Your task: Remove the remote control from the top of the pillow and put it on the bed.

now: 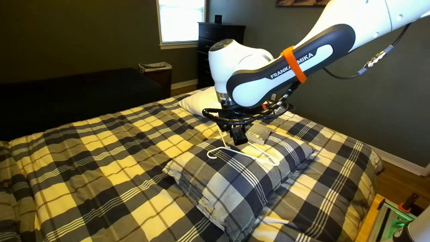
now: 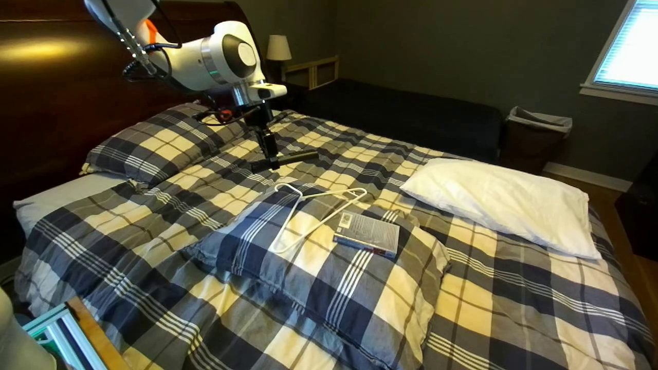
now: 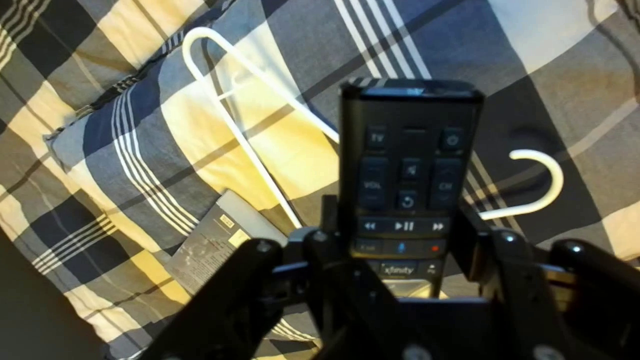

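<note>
My gripper (image 3: 400, 225) is shut on the black remote control (image 3: 407, 170), with a finger on each side of it, and the remote's buttons face the wrist camera. In an exterior view the gripper (image 2: 274, 162) holds the remote (image 2: 300, 156) roughly level in the air above the far edge of the plaid pillow (image 2: 380, 293). The pillow also shows in an exterior view (image 1: 228, 188) and in the wrist view (image 3: 135, 145). The pillow lies on the bed (image 1: 111, 171), on top of a matching yellow, black and white plaid comforter.
A white hanger (image 3: 556, 177) lies on the pillow below the remote. A grey boxed item or book (image 2: 367, 234) lies beside it. A white pillow (image 2: 498, 203) and another plaid pillow (image 2: 159, 139) by the headboard (image 2: 61, 67) also lie on the bed.
</note>
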{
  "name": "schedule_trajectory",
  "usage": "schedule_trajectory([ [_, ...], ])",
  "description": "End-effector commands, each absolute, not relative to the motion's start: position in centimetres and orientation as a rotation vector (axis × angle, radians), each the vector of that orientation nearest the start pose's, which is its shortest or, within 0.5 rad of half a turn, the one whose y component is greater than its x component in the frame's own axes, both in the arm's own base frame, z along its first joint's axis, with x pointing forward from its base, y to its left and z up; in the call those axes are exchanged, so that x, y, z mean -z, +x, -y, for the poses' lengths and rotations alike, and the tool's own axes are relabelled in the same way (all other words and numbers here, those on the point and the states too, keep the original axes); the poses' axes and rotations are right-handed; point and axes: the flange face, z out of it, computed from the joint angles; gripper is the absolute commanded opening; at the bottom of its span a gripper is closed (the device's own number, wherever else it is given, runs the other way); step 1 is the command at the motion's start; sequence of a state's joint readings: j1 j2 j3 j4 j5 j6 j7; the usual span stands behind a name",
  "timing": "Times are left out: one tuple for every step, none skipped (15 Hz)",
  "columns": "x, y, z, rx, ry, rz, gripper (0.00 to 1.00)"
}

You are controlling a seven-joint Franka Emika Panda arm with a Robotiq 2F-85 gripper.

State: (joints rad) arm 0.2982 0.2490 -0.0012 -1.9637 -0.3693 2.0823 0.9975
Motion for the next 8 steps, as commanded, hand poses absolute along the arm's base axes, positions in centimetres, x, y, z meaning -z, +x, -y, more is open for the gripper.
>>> schedule_trajectory([
  [-33.9, 57.2, -14.9, 0.14, -3.354, -0.869, 0.54],
  [-33.8, 57.5, -14.1, 0.133, -3.352, -0.886, 0.54],
  [-33.7, 57.6, -13.5, 0.128, -3.351, -0.896, 0.29],
  [-33.8, 58.1, -14.9, 0.178, -3.374, -0.836, 0.29],
  [-33.7, 58.6, -17.9, 0.239, -3.423, -0.685, 0.29],
  [-34.0, 58.7, -20.1, 0.278, -3.435, -0.602, 0.29],
  [-34.2, 58.5, -22.7, 0.309, -3.45, -0.517, 0.29],
  [-34.2, 58.1, -25.7, 0.342, -3.455, -0.421, 0.29],
])
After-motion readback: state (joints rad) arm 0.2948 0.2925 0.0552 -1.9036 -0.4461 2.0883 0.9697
